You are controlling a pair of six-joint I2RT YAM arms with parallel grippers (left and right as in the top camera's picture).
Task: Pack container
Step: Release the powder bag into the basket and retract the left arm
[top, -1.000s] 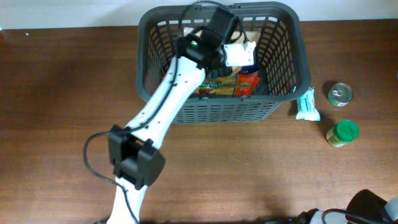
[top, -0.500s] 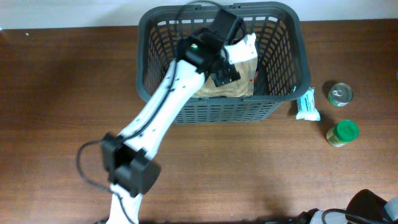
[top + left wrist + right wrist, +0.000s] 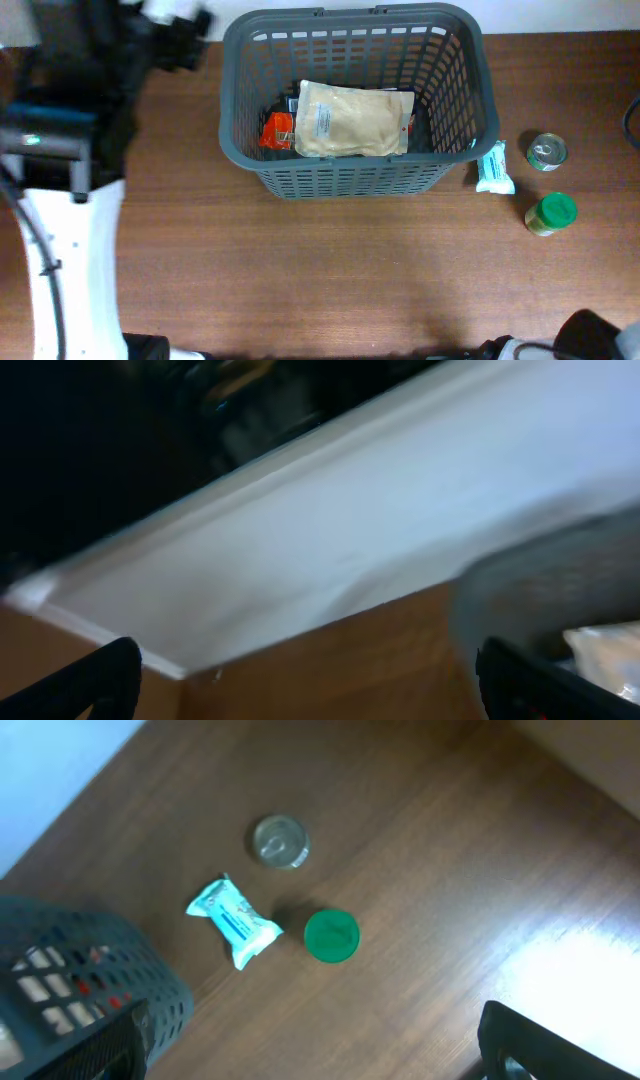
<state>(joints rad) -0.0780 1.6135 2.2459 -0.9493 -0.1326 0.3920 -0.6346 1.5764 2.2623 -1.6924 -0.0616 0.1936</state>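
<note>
The container [image 3: 352, 178], a dark grey slotted basket, stands at the back middle of the table. A beige pouch [image 3: 352, 120] lies flat inside it, over a red packet [image 3: 276, 130]. My left gripper [image 3: 180, 28] is up at the back left, clear of the basket, open and empty. Its wrist view is blurred and shows the basket rim [image 3: 545, 585] and the pouch [image 3: 612, 655] at the right. My right gripper [image 3: 320, 1050] hangs open and empty high above the table, right of the basket [image 3: 70, 985].
Right of the basket lie a teal packet [image 3: 494, 168], a small tin can [image 3: 547, 152] and a green-lidded jar [image 3: 551, 213]. The right wrist view shows the same packet [image 3: 233, 920], can [image 3: 280, 840] and jar [image 3: 331, 936]. A white wall [image 3: 330, 530] runs behind the table.
My left gripper opened and let go of the beige pouch, which now lies in the basket. The left arm swung out of the basket to the back left.
</note>
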